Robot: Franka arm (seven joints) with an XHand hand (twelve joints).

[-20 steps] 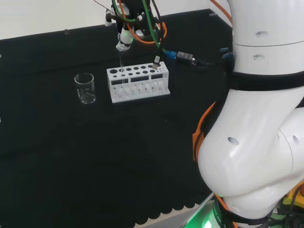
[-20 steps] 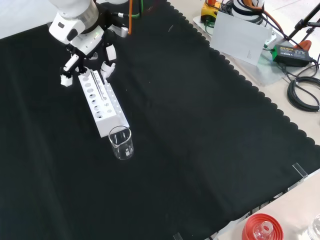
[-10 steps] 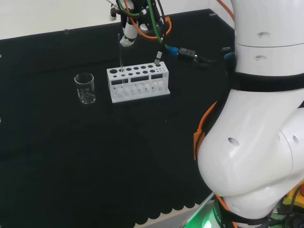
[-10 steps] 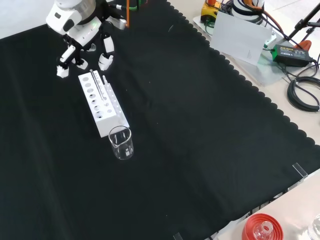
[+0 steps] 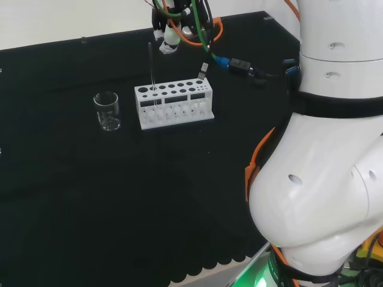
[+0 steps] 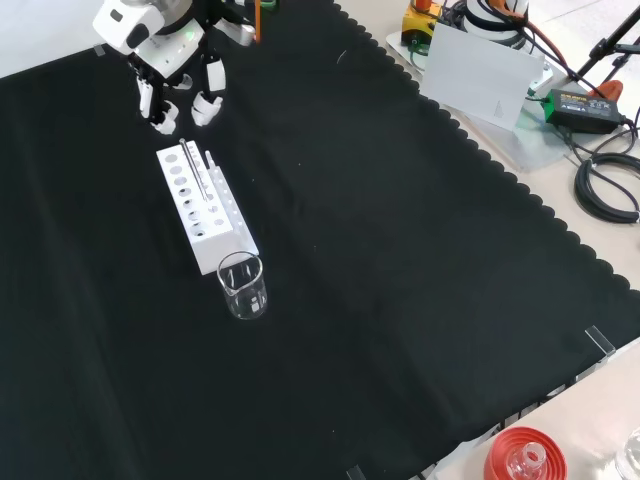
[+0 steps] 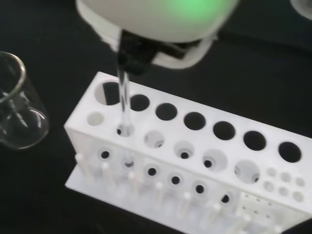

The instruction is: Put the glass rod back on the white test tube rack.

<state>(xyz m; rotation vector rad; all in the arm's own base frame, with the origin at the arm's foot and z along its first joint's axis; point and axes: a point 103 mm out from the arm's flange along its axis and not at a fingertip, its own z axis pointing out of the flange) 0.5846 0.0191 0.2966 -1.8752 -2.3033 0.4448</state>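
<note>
Hand (image 6: pixel 178 88) up above the far end of the white test tube rack (image 6: pixel 205 213) in front view, fingers hanging relaxed and a bit spread, nothing between them, clear of the rod. In head view the hand (image 5: pixel 170 40) sits above and right of the rod top, apart from it. Glass rod (image 5: pixel 151 70) stands nearly upright in a small hole of the near row, toward the rack's (image 5: pixel 173 104) left end in head view, long axis vertical with a slight lean, upper end free in the air, lower end down inside the rack. Wrist view shows the rod (image 7: pixel 124 105) as a thin clear stick going into a small hole next to the row of large holes on the rack (image 7: pixel 195 161). Rack is white plastic, a long block with round holes in rows, larger ones in one row and smaller in the other, and short pegs along its base edge. Clear glass beaker (image 5: pixel 107 111), round with a spout lip, stands just off the rack's left end in head view, not touching; in front view the beaker (image 6: pixel 243 286) sits right at the near end of the rack. Black cloth (image 6: pixel 400 250) is matte with a scalloped edge, wide bare room on the right side of front view.
</note>
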